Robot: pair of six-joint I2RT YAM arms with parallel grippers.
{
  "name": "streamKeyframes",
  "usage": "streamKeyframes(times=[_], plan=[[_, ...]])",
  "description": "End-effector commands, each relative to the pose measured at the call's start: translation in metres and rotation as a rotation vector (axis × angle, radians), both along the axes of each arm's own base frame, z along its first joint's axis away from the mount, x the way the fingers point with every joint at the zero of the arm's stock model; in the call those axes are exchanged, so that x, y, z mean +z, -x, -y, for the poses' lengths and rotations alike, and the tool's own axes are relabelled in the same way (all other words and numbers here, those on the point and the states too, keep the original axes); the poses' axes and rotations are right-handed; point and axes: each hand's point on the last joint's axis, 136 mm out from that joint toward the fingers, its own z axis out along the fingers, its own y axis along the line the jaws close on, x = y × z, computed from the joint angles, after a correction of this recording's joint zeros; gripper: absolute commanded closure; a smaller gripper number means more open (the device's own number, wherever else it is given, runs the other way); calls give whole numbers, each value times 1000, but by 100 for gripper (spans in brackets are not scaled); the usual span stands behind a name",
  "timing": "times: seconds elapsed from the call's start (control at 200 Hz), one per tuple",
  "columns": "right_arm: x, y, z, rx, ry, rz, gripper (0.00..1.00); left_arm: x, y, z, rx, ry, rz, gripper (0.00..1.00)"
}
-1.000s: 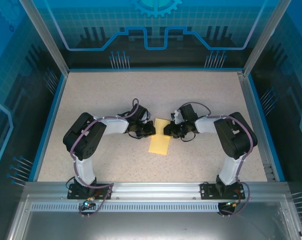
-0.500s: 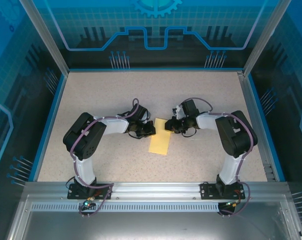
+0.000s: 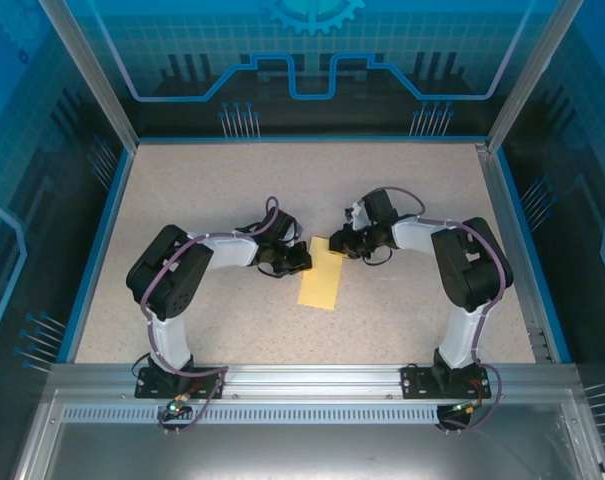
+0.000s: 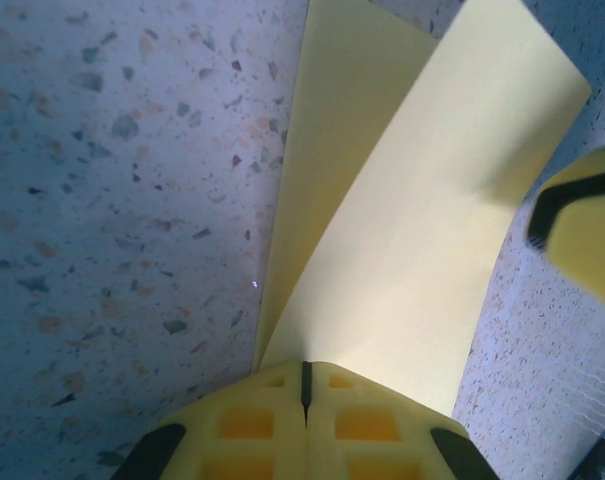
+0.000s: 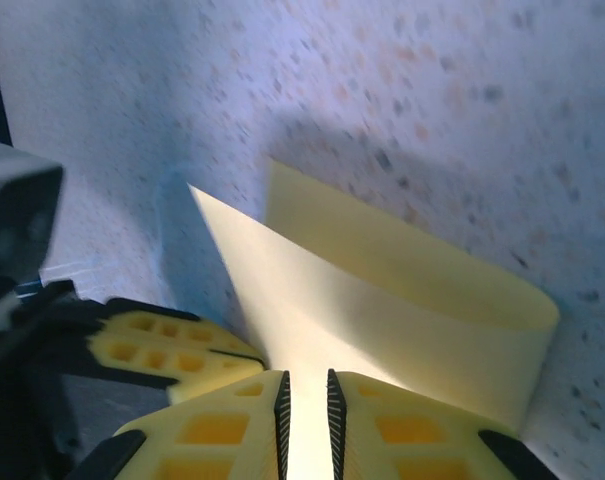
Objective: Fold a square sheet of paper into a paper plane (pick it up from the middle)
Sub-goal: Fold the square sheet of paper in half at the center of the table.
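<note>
Two grippers, one pale-yellow sheet of thin paper folded double.
Left gripper is clamped tight on one edge; right gripper, jaws narrow, is still open around the opposite edge; the sheet lies between them.

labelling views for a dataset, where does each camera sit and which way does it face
top external: above and behind, looking down on the table; left arm and right arm meet at the yellow paper.
left wrist: on the left arm, looking along the left gripper, shut on the paper.
right wrist: looking along the right gripper, still open around the paper.
shared: both wrist views show the paper's two layers.
</note>
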Motion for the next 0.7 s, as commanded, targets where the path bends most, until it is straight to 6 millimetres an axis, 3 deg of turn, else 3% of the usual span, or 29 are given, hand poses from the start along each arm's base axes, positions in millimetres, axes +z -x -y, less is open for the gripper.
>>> streamKeyframes(times=[0.0, 0.245, 0.52, 0.695], plan=[[-11, -6, 8, -14, 17, -34, 80, -34, 24, -18, -12, -121, -101, 100], [-46, 1, 16, -34, 59, -97, 80, -35, 24, -19, -12, -121, -102, 100], [-5, -18, 13, -24, -4, -26, 79, -36, 26, -20, -17, -127, -106, 100], [-11, -23, 17, -33, -16, -41, 79, -36, 25, -19, -16, -126, -105, 100]])
